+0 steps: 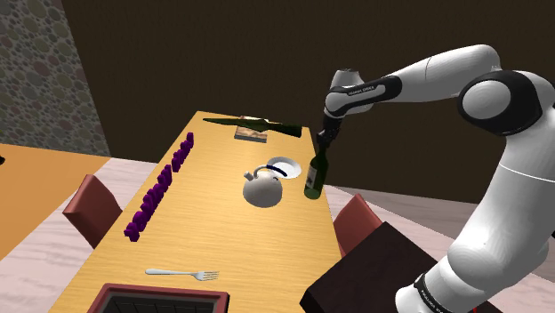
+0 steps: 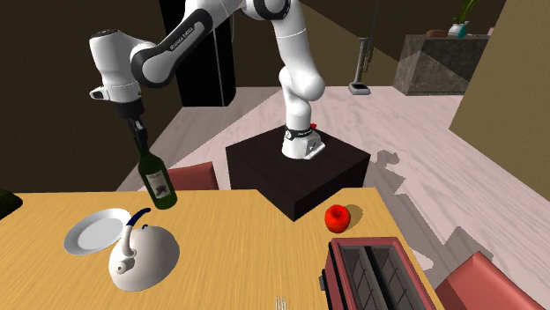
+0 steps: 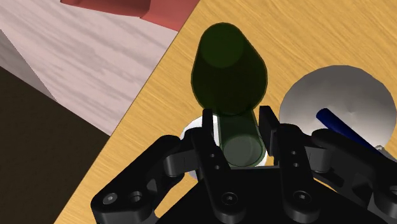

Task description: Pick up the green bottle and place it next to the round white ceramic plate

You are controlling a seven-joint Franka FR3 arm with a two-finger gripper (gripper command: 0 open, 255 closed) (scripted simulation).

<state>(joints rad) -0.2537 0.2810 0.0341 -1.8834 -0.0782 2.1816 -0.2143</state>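
The all-black two-finger gripper (image 1: pixel 322 142) is gripping the slim neck of the tall dark green bottle (image 1: pixel 315 176), its jaws narrowly apart around it. The bottle is hanging slightly tilted over the stand-side edge of the long yellow-brown wooden counter (image 1: pixel 222 231), just beside the round white plate (image 1: pixel 283 166). With the hold sitting so high on a smooth neck, the bottle is likely risking a slip or swing, and a release while it is leaning could be sending it off the edge or into the rounded white kettle (image 1: pixel 263 188).
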